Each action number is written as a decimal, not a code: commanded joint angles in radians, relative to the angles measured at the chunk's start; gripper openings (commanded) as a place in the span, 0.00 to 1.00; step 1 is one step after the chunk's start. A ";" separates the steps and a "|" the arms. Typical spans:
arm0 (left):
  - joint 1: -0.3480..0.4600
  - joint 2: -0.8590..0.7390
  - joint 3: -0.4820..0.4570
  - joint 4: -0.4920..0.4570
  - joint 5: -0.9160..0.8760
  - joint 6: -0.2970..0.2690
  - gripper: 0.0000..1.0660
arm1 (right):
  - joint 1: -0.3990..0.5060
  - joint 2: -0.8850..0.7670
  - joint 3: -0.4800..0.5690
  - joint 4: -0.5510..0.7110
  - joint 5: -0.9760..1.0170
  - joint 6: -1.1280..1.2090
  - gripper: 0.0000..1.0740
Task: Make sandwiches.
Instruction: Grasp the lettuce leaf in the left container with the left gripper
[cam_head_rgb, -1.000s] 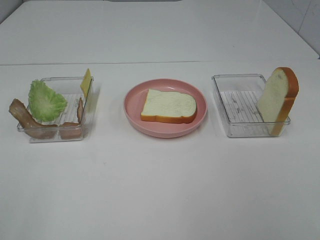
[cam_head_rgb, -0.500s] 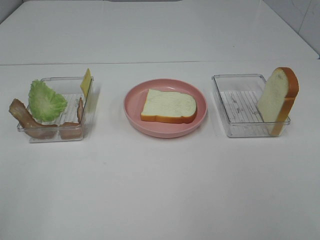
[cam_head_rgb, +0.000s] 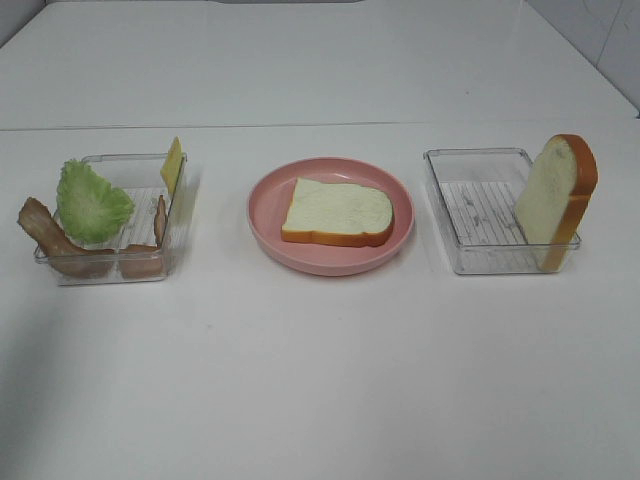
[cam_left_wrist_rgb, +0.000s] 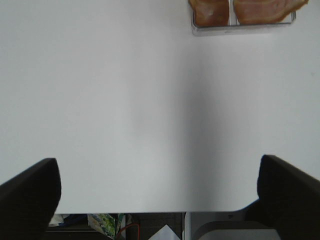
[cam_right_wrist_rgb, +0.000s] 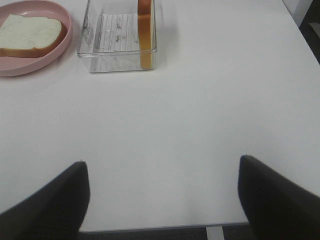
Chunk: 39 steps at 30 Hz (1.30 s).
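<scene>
One bread slice (cam_head_rgb: 337, 210) is laid on the pink plate (cam_head_rgb: 258, 210) — lettuce (cam_head_rgb: 92, 200), left of the plate, seems due next; both jaws are held released, empty.

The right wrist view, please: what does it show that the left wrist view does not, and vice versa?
Only the right wrist view: a pink plate with a flat bread slice, and a clear tray holding an upright bread slice. Only the left: bacon in another tray. Both: the table, and the open, empty right gripper or left gripper.
</scene>
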 joint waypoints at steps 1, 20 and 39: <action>0.002 0.228 -0.151 -0.002 0.089 0.000 0.94 | -0.002 -0.021 0.003 0.002 -0.007 0.005 0.75; -0.097 0.951 -0.774 0.031 0.089 -0.093 0.94 | -0.002 -0.021 0.003 0.002 -0.007 0.005 0.75; -0.108 1.159 -0.921 0.010 0.089 -0.096 0.94 | -0.002 -0.021 0.003 0.002 -0.007 0.005 0.75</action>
